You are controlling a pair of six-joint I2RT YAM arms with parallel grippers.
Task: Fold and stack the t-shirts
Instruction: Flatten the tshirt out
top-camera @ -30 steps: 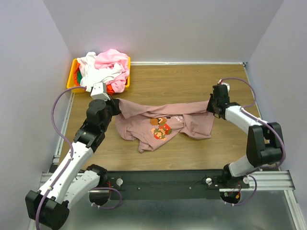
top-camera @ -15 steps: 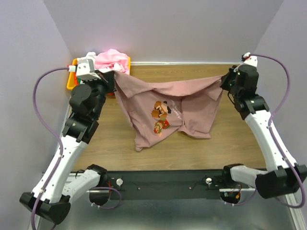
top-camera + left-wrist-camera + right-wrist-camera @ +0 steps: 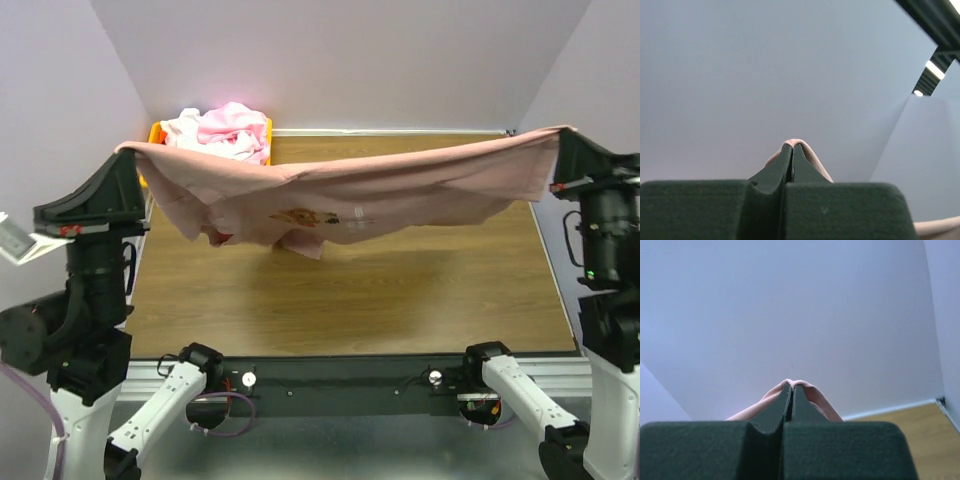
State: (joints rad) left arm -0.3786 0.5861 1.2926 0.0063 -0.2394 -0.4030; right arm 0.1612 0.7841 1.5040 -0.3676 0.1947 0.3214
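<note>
We see only a corner of the yellow bin (image 3: 154, 131) behind the stretched mauve t-shirt (image 3: 400, 185) — its chest print (image 3: 300, 215) lies too flat to read. In the wrist views, the left gripper (image 3: 792, 146) and right gripper (image 3: 792, 385) hide all but a pinch of that cloth.

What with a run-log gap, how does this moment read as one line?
mauve t-shirt: stretched aloft; left jaws: shut on it; right jaws: shut on it; other shirts: in yellow bin
</note>
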